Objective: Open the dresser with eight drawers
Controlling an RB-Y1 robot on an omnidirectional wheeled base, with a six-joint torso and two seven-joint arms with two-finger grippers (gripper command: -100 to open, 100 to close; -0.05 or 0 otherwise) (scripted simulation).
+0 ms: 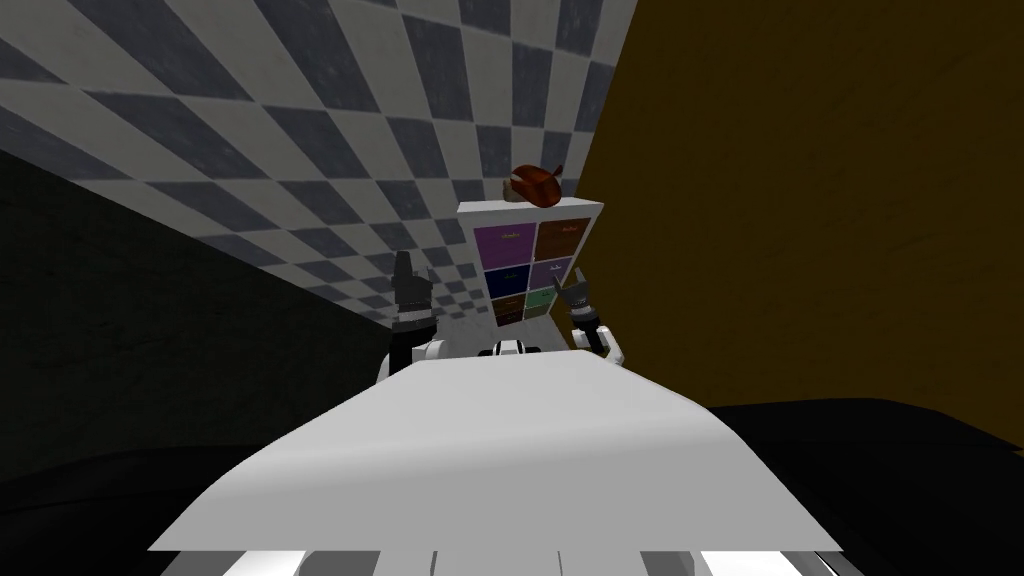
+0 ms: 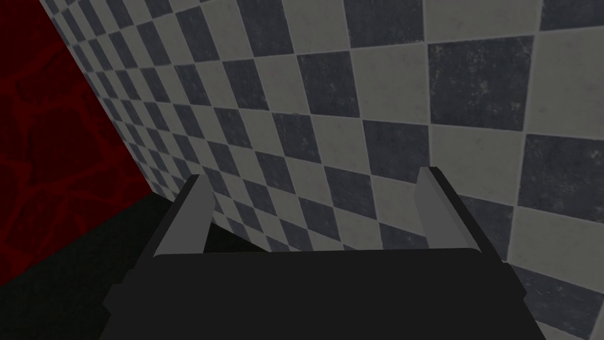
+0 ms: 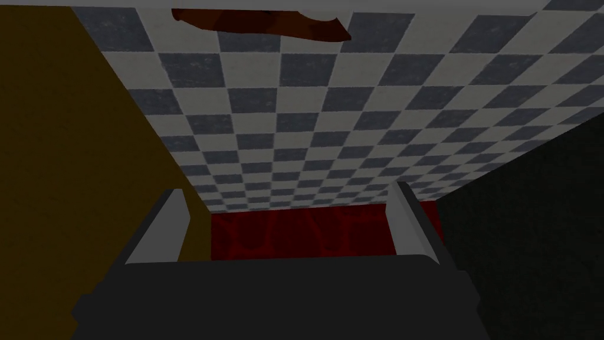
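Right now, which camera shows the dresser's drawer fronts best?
The head view: the dresser faces me with its coloured drawer fronts in plain sight. The right wrist view catches a pale strip, perhaps the dresser's top, by the reddish-brown thing. The left wrist view looks at the checkered surface instead.

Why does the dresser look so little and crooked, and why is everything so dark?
Head view: the very wide lens makes the dresser look small and leaning, and splays the checkered surface to the corners; that slant is the camera's. Left wrist view: dim, so the left hand looks dark grey. Right wrist view: dim too, with the right hand and yellow-brown wall murky.
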